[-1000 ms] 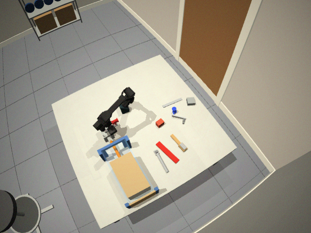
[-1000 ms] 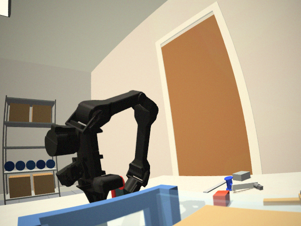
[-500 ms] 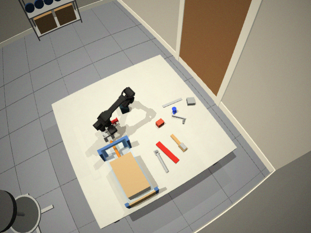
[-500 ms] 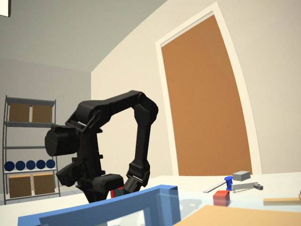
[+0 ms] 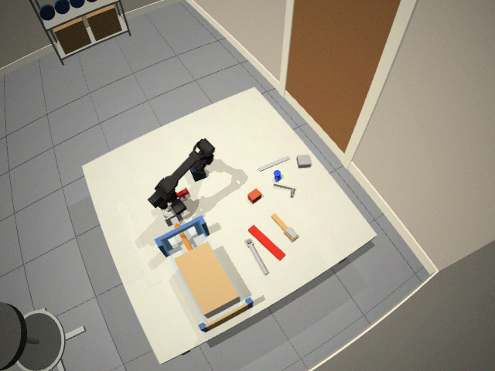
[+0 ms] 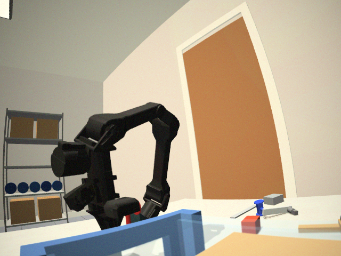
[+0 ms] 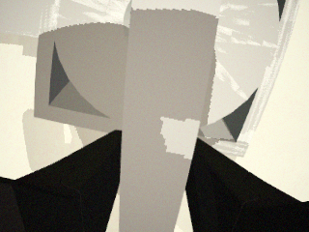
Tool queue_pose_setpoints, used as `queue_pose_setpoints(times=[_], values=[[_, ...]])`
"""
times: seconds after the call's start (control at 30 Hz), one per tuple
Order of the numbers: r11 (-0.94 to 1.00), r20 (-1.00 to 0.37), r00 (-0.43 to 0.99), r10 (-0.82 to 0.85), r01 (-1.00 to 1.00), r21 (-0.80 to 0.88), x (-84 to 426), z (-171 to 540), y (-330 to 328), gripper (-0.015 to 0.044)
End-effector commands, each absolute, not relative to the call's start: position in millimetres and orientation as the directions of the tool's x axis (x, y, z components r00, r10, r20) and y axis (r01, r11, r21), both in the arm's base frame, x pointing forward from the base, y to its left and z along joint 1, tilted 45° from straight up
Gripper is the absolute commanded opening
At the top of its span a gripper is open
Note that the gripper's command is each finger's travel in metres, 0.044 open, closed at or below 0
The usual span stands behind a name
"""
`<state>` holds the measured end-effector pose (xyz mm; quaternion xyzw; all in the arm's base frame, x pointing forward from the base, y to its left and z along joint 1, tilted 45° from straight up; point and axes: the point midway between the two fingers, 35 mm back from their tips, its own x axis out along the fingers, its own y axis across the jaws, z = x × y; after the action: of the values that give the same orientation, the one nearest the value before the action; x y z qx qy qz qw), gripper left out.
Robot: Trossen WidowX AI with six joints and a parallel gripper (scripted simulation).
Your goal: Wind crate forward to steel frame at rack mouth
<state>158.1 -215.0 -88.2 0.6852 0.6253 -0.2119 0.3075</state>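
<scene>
Grey handle (image 7: pixel 169 72) sits clamped in the part-open pincer (image 5: pixel 172 207) (image 6: pixel 110 226) (image 7: pixel 154 145); wind slowly in a level circle, keeping the crate (image 5: pixel 207 277) (image 6: pixel 264 245) flat.

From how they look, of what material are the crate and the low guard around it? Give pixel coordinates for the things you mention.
The crate (image 5: pixel 206 278) (image 6: pixel 275 245) looks like plain wood or cardboard, matt and evenly tan. The guard's panels (image 5: pixel 227 267) seem clear plastic or glass: the bench shows through them.

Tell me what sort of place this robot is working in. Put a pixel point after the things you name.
Probably a workshop or storeroom: a pale bench (image 5: pixel 131 168) (image 6: pixel 189 203) strewn with hand tools, such as a wooden-handled brush or hammer-like tool (image 5: pixel 279 222), and a grey metal shelf unit (image 6: pixel 33 141) stacked with brown boxes (image 6: pixel 22 211).
</scene>
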Motion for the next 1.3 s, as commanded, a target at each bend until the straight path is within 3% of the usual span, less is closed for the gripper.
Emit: queue_pose_setpoints(times=[0.0,1.27], values=[[-0.051,-0.672,0.122,0.73,0.991,0.125,160.4,-90.9,-212.5,0.0],[-0.062,-0.672,0.123,0.73,0.991,0.115,160.8,-90.9,-212.1,0.0]])
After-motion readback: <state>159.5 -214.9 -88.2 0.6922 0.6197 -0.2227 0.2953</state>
